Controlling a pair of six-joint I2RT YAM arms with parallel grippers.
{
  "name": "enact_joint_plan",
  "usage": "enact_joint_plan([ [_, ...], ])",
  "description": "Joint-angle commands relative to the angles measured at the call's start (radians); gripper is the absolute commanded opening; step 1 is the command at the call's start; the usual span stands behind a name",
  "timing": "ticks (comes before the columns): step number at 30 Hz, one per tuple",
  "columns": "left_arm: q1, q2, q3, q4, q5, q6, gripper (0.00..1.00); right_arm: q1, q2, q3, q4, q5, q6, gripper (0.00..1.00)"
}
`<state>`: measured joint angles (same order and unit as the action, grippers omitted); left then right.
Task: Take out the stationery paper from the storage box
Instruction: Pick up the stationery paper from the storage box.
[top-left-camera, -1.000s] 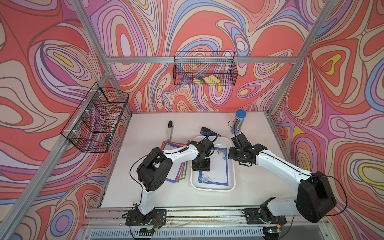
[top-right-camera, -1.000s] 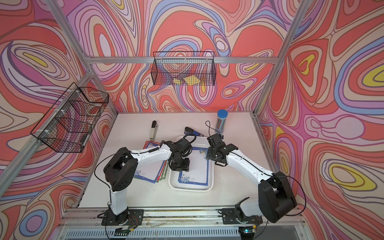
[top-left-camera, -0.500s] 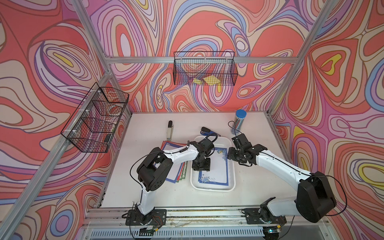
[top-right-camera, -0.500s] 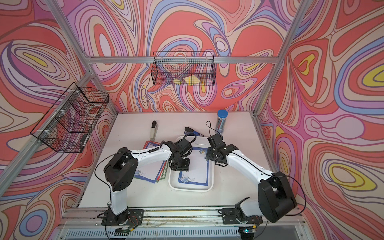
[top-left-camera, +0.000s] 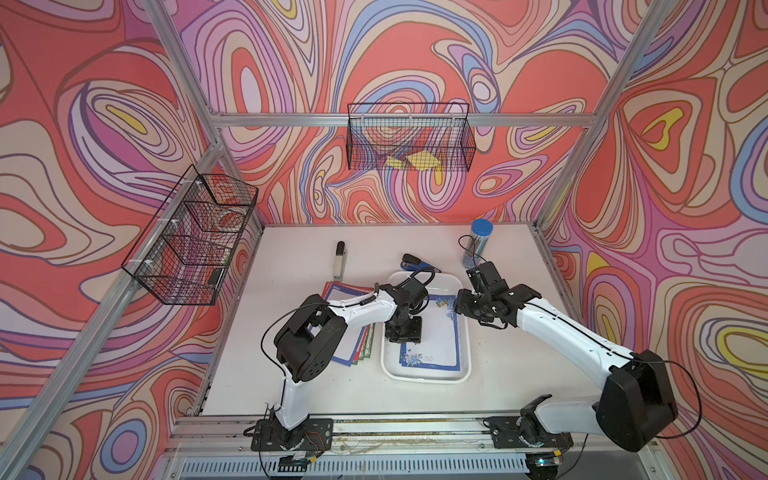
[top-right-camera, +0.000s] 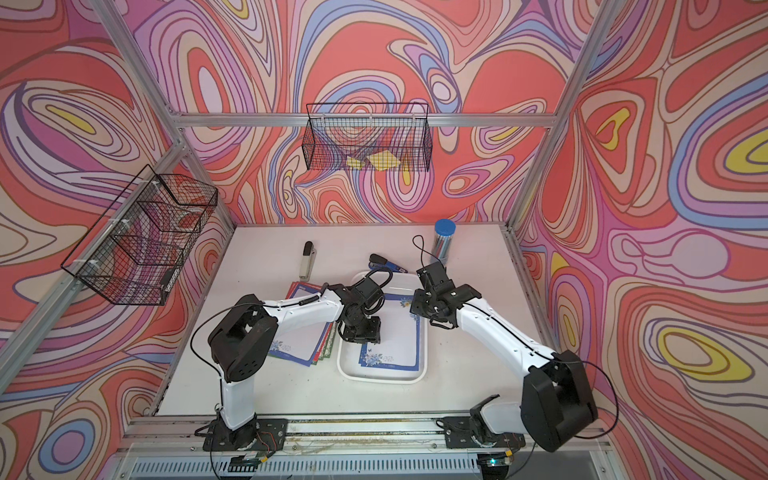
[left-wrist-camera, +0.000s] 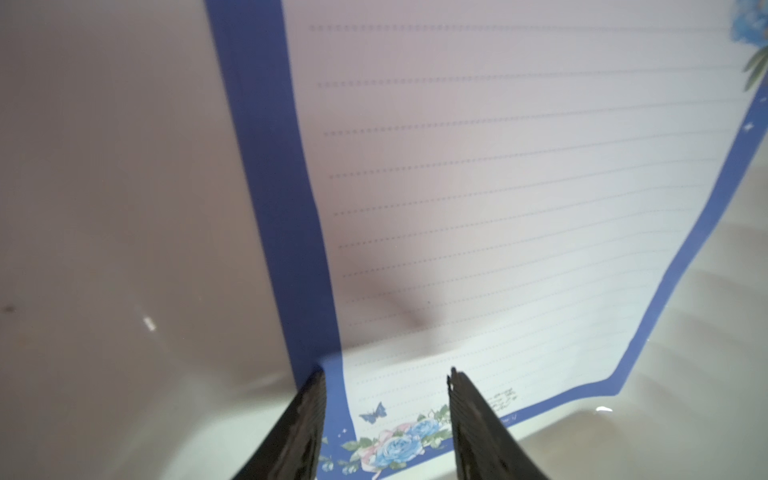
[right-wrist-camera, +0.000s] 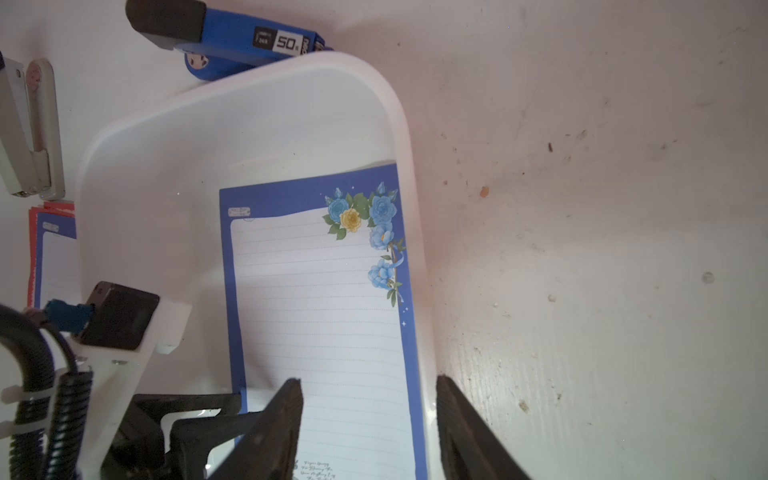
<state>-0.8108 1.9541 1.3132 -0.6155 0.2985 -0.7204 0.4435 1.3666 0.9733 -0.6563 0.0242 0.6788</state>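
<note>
**Letter sheet waits in tray.** One blue-bordered sheet of stationery paper (top-left-camera: 440, 332) lies flat in the white storage box (top-left-camera: 424, 376) at mid-table, close to the box's right wall, as both top views show. It has ruled lines, blue roses and a single yellow rose. The small tag at its corner and the script at its foot are too fine to read.

The left gripper (left-wrist-camera: 386, 374) points down inside the box with its jaws parted and holding nothing. One fingertip is at the sheet's blue edge and the other over the ruled field; whether they touch the paper cannot be told. The right gripper (right-wrist-camera: 369, 384) is likewise released. Its jaws straddle the box's right rim, one finger above the paper and one outside over the table.

The only legible writing is "50", on the label of the blue stapler (right-wrist-camera: 232, 41) just beside the box's far rim. A second, beige stapler (top-left-camera: 340, 259) lies apart to the left.

A fanned stack of sheets (top-left-camera: 349, 351) with blue, red and green edges rests left of the box, partly under the left arm. Its number cannot be counted.

One clear tube (top-left-camera: 480, 243) with a blue cap stands at far right.

There are two black wire baskets: the back basket (top-left-camera: 411, 137) holds yellow notes (top-left-camera: 419, 160), and the side basket (top-left-camera: 191, 237) hangs on the left.

The white tabletop (top-left-camera: 321, 396) is scuffed and speckled. An aluminium frame (top-left-camera: 399, 119) carries walls (top-left-camera: 415, 50) that swirl in red, pink, purple and yellow.
</note>
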Motion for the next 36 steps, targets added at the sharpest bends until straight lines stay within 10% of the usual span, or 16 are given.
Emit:
enact_joint_plan([
  [1, -0.006, 0.032, -0.039, 0.071, 0.084, -0.021, 0.50, -0.005, 0.029, -0.039, 0.024, -0.054, 0.038, 0.56],
  [36, -0.007, 0.068, -0.091, 0.205, 0.206, -0.074, 0.47, -0.005, 0.022, -0.002, -0.054, 0.000, 0.011, 0.40],
])
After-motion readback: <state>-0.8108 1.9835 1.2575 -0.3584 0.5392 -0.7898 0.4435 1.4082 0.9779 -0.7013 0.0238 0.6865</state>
